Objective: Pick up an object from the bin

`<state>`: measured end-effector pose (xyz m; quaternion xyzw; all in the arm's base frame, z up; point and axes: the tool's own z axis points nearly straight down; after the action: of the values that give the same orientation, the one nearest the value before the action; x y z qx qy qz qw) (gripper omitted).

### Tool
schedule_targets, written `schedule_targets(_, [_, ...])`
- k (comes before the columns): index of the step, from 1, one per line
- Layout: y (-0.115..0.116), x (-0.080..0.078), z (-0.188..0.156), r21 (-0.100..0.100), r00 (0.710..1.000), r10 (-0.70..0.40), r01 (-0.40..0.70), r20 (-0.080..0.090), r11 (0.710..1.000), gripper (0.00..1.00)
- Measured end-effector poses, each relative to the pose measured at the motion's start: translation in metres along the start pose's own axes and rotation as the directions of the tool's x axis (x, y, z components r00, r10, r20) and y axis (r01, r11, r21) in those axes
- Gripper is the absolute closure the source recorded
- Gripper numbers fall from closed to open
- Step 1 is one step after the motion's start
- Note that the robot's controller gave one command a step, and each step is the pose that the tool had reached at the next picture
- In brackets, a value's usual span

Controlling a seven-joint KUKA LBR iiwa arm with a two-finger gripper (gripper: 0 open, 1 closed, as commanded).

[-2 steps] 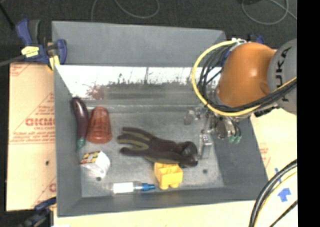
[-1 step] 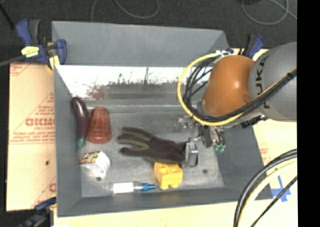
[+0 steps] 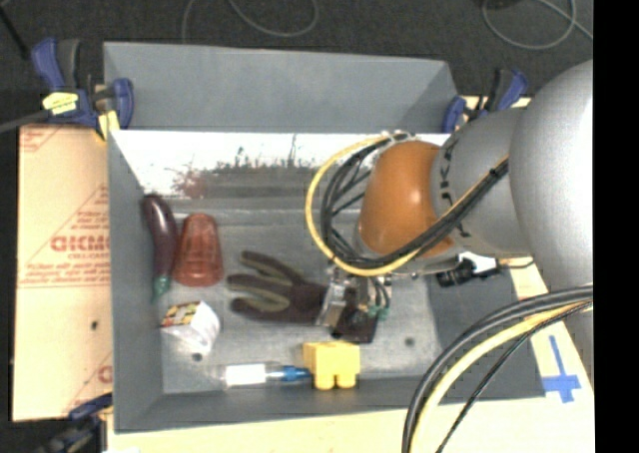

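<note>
The jaws, their opening impossible to tell, hung at the cuff end of the dark brown glove (image 3: 270, 291) lying mid-floor, a yellow block (image 3: 331, 363) at their six o'clock; seemingly the reach, next needing closure and lift.

The glove (image 3: 272, 293) lies mid-floor in the bin (image 3: 280, 92), its cuff end to the right, under the gripper (image 3: 349, 313). By the left wall lies a toy aubergine (image 3: 159, 229), with a ribbed lump (image 3: 198, 249) just beside it on the right. In front of those two sits a crumpled wrapper (image 3: 192, 327). Along the near wall lies a marker pen (image 3: 262, 374), and a building brick (image 3: 331, 363) sits at its right end, just in front of the gripper.
</note>
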<state>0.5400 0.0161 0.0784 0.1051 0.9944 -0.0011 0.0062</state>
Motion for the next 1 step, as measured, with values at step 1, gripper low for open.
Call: schedule_targets(1, [-0.0002,-0.0001,0.0000,0.000,1.000,-0.001,0.001,0.000,1.000,1.00])
